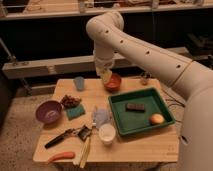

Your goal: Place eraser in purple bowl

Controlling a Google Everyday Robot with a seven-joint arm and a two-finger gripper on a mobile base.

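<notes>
The eraser (135,106), a small dark flat block, lies in the green tray (116,101) on the right side of the table. The purple bowl (49,111) sits empty near the table's left edge. My gripper (105,75) hangs above the back middle of the table, just left of the orange-red bowl (114,83). It is well behind the eraser and far right of the purple bowl. Nothing shows in the gripper.
In the tray an orange fruit (157,119) rests by the eraser. Between bowl and tray are a teal sponge (76,112), a brown clump (70,101), a white cup (106,133) and a black-handled tool (62,137). A grey-blue cup (79,82) stands at the back left, a carrot (61,156) at the front.
</notes>
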